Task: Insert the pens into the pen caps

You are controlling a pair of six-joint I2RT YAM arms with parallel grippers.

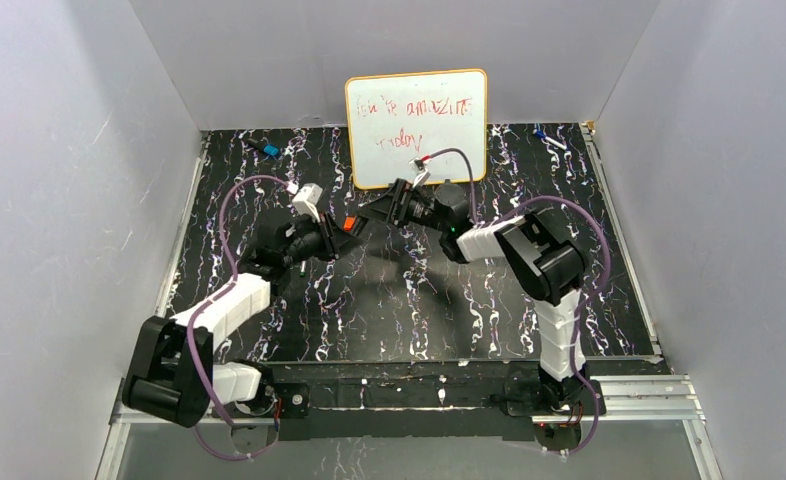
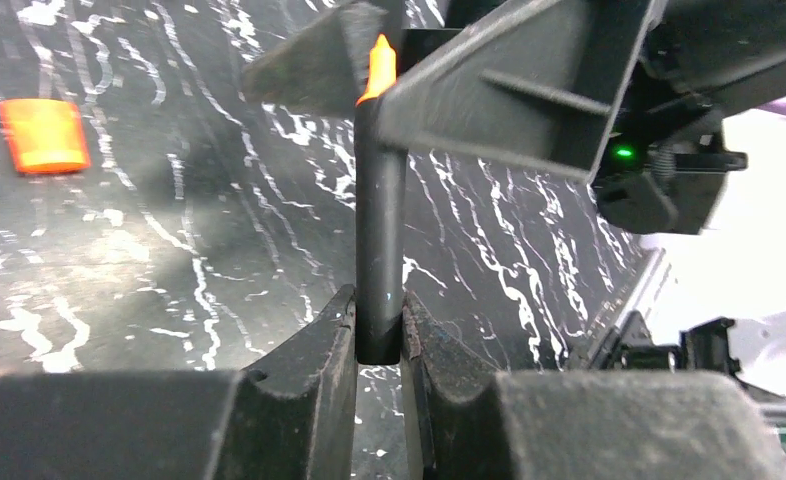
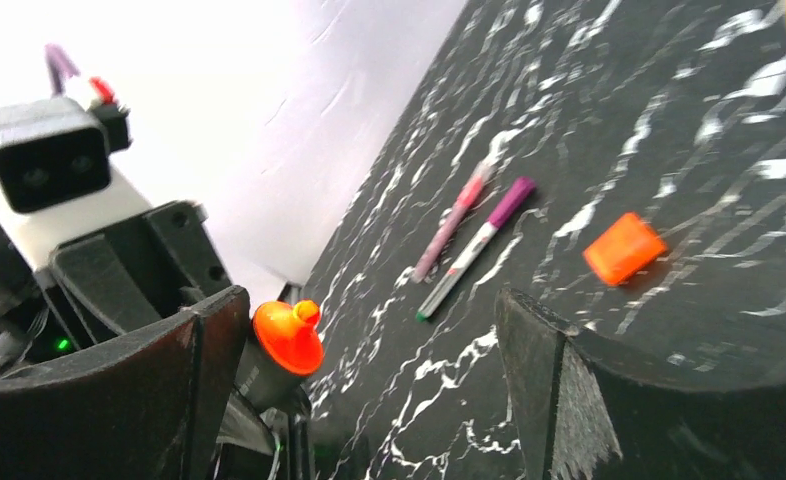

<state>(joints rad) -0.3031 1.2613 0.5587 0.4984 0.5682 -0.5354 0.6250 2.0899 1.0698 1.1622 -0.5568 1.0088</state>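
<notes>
Over the desk (image 1: 619, 290), top view: left claw (image 1: 347, 228) and right claw (image 1: 387, 210) meet before the whiteboard (image 1: 416, 128). Left wrist: left claw pinching black marker (image 2: 379, 240) by its tail. Right wrist: right claw spread, empty; orange cap (image 3: 624, 248) on desk, apart. Risk: tail-end pinch lets marker tilt during capping.

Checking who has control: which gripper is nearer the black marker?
Left. The left gripper is shut on the black marker at its blunt end. The right gripper is open around the marker's orange tip, which sits close beside one finger; whether they touch is unclear.
</notes>
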